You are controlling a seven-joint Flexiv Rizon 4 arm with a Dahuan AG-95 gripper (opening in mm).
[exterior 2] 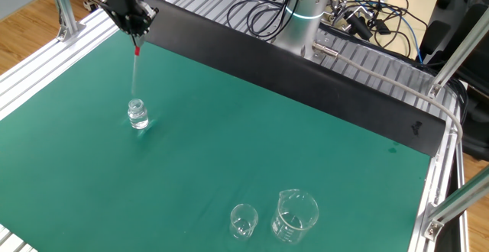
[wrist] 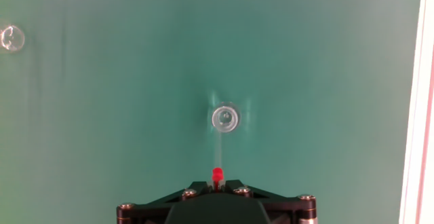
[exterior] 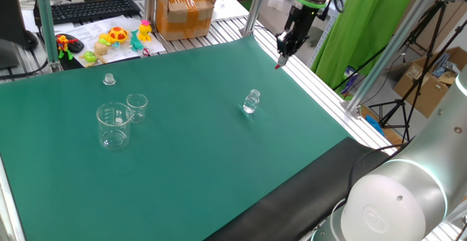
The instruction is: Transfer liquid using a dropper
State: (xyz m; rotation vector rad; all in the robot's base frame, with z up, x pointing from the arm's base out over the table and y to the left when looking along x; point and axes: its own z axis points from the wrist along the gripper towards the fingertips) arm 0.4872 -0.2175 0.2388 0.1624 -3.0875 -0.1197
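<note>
The gripper (exterior 2: 136, 32) is clamped on the dropper (exterior 2: 136, 67) at its red end, with the clear stem hung straight down above the small glass vial (exterior 2: 137, 114), tip apparently just over the mouth. Biggest risk, it's guessed: the thin stem gets lowered slightly off-centre and the vial's rim is clipped, so the vial is tipped or the dropper is twisted in the jaws. Two beakers (exterior: 114, 124) and a small cap-like piece (exterior: 109, 79) are parked near each other on the green mat (exterior: 219, 168). Nothing is seen blocking the path between them.
</note>
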